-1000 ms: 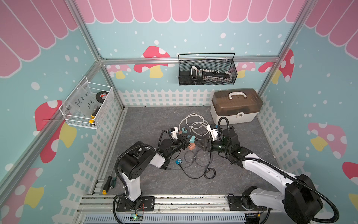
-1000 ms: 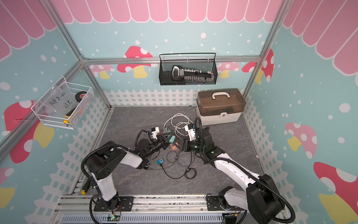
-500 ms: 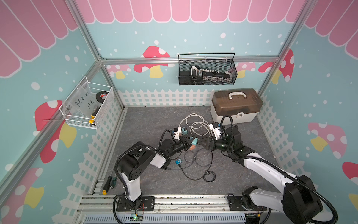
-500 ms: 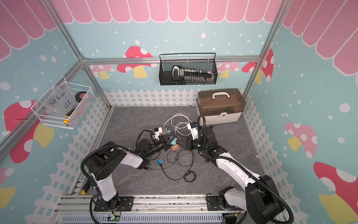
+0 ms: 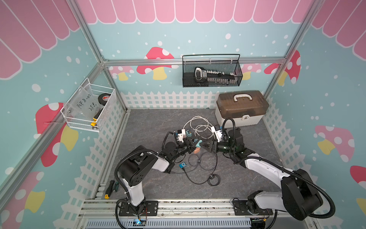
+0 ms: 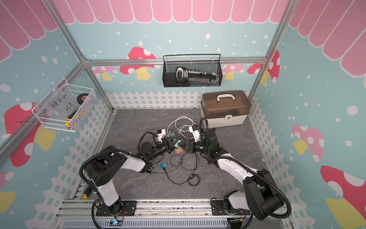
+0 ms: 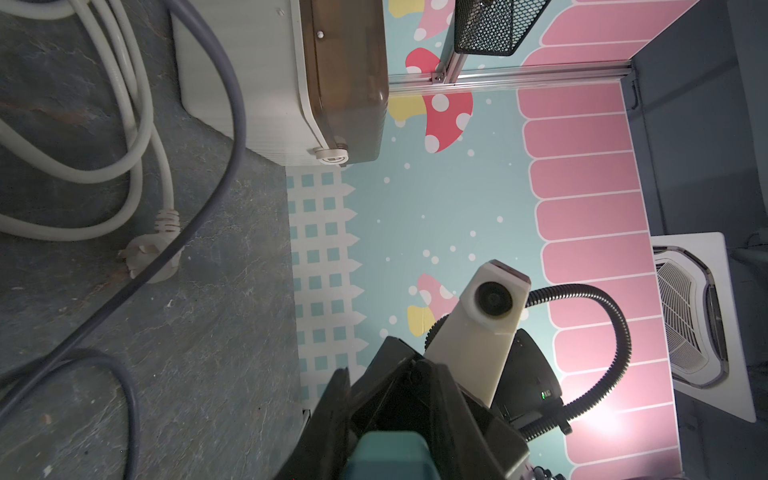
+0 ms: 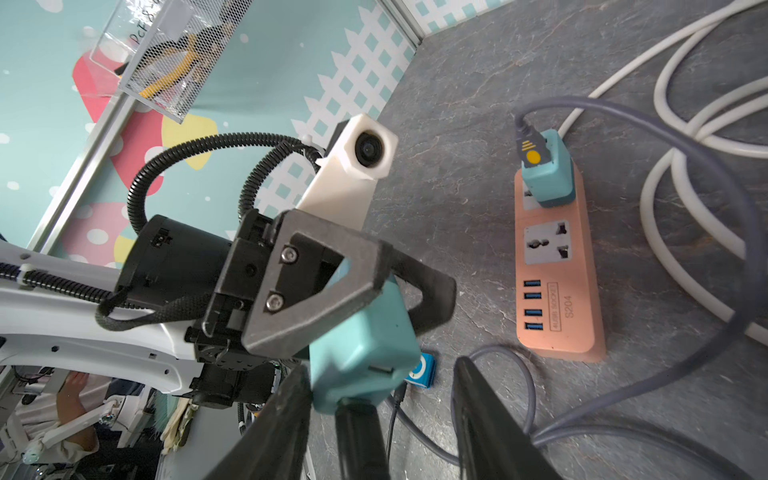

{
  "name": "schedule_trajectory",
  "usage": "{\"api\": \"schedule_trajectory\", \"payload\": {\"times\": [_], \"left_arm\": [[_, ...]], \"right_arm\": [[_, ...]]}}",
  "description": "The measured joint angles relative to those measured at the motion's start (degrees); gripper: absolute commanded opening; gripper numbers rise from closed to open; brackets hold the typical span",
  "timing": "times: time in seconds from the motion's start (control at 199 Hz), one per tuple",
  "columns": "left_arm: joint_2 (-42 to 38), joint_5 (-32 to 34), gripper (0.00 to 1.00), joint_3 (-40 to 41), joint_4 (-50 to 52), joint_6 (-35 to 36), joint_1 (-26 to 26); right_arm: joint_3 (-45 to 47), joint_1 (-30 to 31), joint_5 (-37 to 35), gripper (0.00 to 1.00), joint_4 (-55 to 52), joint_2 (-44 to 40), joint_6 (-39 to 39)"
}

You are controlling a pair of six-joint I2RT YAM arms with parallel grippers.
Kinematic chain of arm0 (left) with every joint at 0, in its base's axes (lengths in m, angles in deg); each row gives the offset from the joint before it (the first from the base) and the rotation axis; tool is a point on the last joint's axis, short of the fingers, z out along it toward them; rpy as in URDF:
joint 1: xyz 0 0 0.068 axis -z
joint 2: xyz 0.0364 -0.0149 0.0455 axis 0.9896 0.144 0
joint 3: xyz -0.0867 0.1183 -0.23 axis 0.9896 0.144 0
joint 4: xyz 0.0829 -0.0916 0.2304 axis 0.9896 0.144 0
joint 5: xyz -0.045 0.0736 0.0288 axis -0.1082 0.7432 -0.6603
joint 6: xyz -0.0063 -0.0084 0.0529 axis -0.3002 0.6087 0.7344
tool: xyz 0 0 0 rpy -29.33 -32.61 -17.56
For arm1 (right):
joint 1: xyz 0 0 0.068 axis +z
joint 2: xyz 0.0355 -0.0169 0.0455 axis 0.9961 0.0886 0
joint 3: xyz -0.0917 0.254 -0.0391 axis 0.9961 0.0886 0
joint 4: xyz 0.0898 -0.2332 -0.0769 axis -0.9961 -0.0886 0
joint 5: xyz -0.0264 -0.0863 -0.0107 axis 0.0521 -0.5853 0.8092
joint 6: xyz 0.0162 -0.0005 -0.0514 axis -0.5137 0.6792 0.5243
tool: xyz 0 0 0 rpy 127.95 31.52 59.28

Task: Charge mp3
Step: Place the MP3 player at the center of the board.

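grey mat [image 5: 150, 126]; left hand [image 5: 193, 144] grips teal charger [image 8: 361, 345], right hand [image 5: 205, 146] parted at its end.

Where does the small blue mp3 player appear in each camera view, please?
In a top view: the mp3 player lies on the grey mat, just below centre.
In a top view: the mp3 player sits below centre, slightly left.
Left wrist: not in it.
Right wrist: a blue corner low in the middle, behind the teal adapter.
Shared landmark: the coiled white cable, in all four.
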State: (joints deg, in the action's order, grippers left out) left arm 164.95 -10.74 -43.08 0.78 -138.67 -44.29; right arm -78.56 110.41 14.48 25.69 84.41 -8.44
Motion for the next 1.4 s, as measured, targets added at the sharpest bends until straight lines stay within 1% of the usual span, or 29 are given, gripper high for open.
{"api": "schedule_trajectory", "payload": {"times": [0.055, 0.14, 0.346, 0.426, 0.467, 0.517, 0.557, 0.587, 0.637, 0.662, 0.672, 0.702, 0.738, 0.748, 0.833, 0.853, 0.943, 1.119, 1.405], "left_arm": [[0.0, 0.13, 0.0, 0.0, -0.02, 0.02, 0.39], [0.0, 0.7, 0.0, 0.0, 0.0, 0.04, 0.5], [0.0, 1.4, 0.0, 0.0, -0.02, 0.17, 0.5], [0.0, 1.6, 0.0, 0.0, 0.0, 0.42, 0.5], [0.0, 1.68, 0.0, 0.0, -0.13, 0.76, 0.46], [0.02, 1.68, 0.0, -0.02, 0.09, 0.5, 0.37], [0.07, 1.68, 0.03, -0.15, 0.02, 0.17, 0.35], [0.07, 1.66, 0.04, -0.22, -0.02, -0.04, 0.31], [0.2, 1.55, 0.04, -0.26, 0.15, -0.37, 0.2], [0.28, 1.55, 0.02, -0.39, 0.09, -0.48, 0.2], [0.28, 1.55, 0.01, -0.39, 0.09, -0.48, 0.2], [0.28, 1.55, 0.01, -0.48, 0.04, -0.5, 0.2], [0.28, 1.6, 0.01, -0.57, 0.07, -0.5, 0.2], [0.28, 1.64, 0.01, -0.59, 0.04, -0.46, 0.2], [0.28, 1.66, 0.01, -0.61, 0.15, -0.46, 0.13], [0.28, 1.64, 0.01, -0.61, 0.2, -0.48, 0.09], [0.28, 1.49, 0.01, -0.61, 0.28, -0.46, -0.15], [-0.22, 0.83, 0.0, -0.61, 0.96, 0.24, -0.31], [-2.23, 0.72, 0.0, -0.61, 1.77, 2.4, -0.68]], "right_arm": [[0.07, 0.0, 0.59, 0.43, 1.99, 0.7, -1.2], [0.57, -0.28, 1.29, 0.39, 4.9, 1.73, -2.95], [2.27, -0.44, 2.97, 0.36, 11.17, 3.19, -6.71], [3.15, -0.7, 2.91, 0.23, 14.03, 3.74, -9.01], [3.32, -1.11, 2.97, 0.2, 15.5, 3.98, -10.4], [3.39, -1.6, 2.89, 0.14, 17.64, 4.44, -11.47], [3.5, -1.57, 2.84, 0.1, 18.75, 4.68, -11.91], [3.63, -1.6, 2.82, 0.09, 19.56, 4.85, -12.02], [3.72, -1.79, 2.51, 0.11, 21.05, 4.94, -12.81], [3.8, -1.79, 2.4, 0.14, 21.51, 4.96, -13.18], [3.85, -1.81, 2.43, 0.18, 21.7, 4.98, -13.31], [3.93, -1.81, 2.43, 0.23, 22.25, 5.01, -13.66], [3.98, -1.77, 2.71, 0.28, 22.84, 5.05, -14.01], [3.98, -1.77, 2.71, 0.31, 22.82, 5.05, -14.38], [4.11, -1.53, 3.74, 0.46, 24.13, 5.09, -14.43], [4.13, -1.51, 3.76, 0.48, 24.22, 5.16, -14.78], [4.44, -1.38, 4.22, 0.49, 25.31, 5.53, -14.86], [4.48, -1.4, 4.44, 0.45, 25.94, 6.69, -14.95], [4.7, -0.87, 6.29, 0.45, 26.88, 7.17, -15.37]]}}
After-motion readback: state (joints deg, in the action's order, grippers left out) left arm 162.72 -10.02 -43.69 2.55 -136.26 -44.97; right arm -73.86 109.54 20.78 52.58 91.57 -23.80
